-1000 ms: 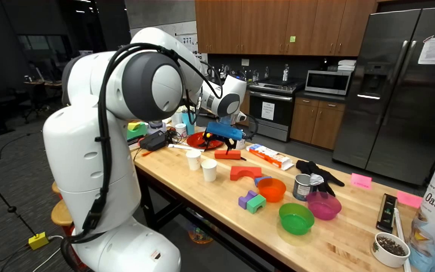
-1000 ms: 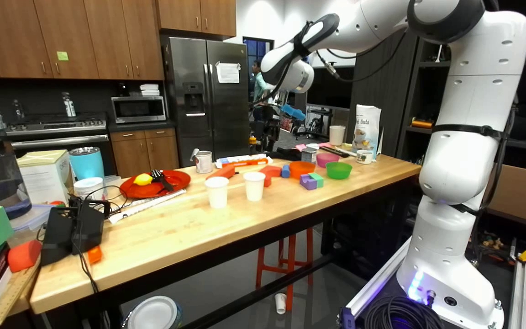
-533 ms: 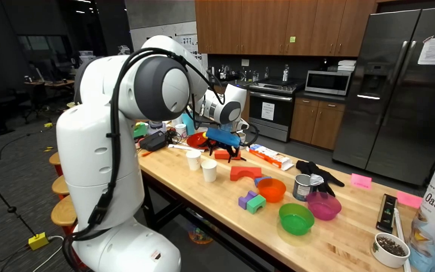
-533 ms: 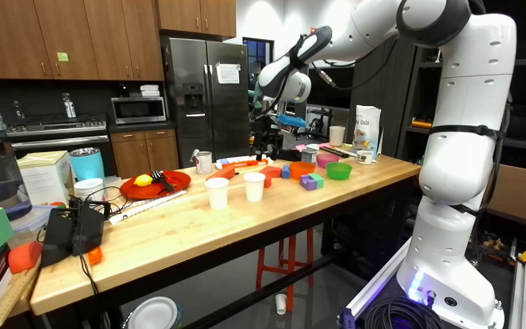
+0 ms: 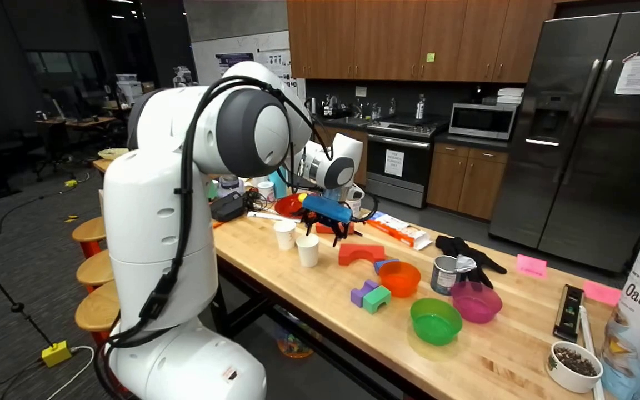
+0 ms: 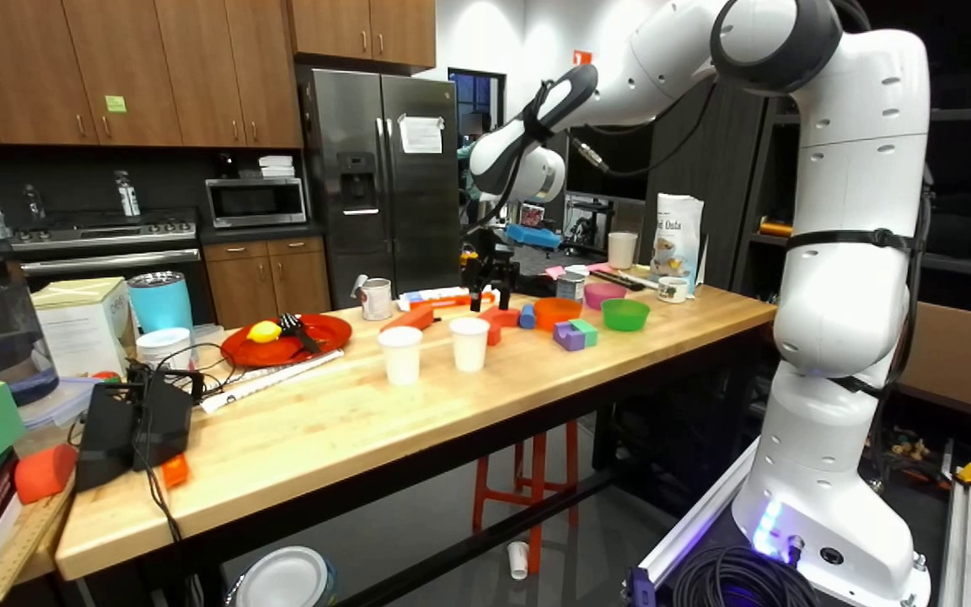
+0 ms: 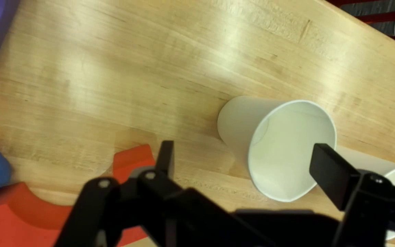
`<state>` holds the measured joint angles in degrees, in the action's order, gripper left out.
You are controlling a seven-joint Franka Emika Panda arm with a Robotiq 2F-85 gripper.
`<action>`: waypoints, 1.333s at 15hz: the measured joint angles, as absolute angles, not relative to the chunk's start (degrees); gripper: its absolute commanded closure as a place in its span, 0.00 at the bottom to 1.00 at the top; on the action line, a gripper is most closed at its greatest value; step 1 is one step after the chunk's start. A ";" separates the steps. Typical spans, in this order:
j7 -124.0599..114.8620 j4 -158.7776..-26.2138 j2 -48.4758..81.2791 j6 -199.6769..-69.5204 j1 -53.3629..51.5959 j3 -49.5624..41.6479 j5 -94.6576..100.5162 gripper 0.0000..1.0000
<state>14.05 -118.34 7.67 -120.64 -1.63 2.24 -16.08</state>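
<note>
My gripper (image 7: 243, 147) is open and empty, pointing down above the table, with its fingers wide apart. It is nearest to a white cup (image 7: 242, 127), which stands upright. In the wrist view the right finger (image 7: 331, 171) overlaps the far side of the cup's rim; I cannot tell if they touch. In both exterior views the gripper (image 5: 321, 238) (image 6: 490, 305) hangs close to this cup (image 5: 308, 251) (image 6: 469, 346). A second white cup (image 5: 285, 235) (image 7: 365, 159) stands beside it. A red arch block (image 5: 361, 254) (image 7: 22, 223) lies on the gripper's other side.
A red block (image 5: 325, 228), a red plate (image 6: 241, 347) and an orange-and-white box (image 5: 395, 228) lie around. An orange bowl (image 5: 400, 279), green bowl (image 5: 435, 322), magenta bowl (image 5: 475, 303), can (image 5: 443, 276), purple block (image 5: 362, 293) and green block (image 5: 376, 300) stand along the table.
The gripper has come down toward the table, near the cup and the red arch block. The gripper stays open; the table objects have not moved.
</note>
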 measured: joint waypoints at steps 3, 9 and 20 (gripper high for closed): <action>14.05 -118.08 9.11 -120.08 -1.63 2.71 -16.35 0.00; 13.87 -116.97 10.95 -118.97 -1.58 2.96 -16.36 0.32; 11.79 -114.68 10.97 -119.04 -1.14 2.68 -16.23 1.00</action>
<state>11.79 -114.68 10.97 -119.04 -1.14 2.68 -16.23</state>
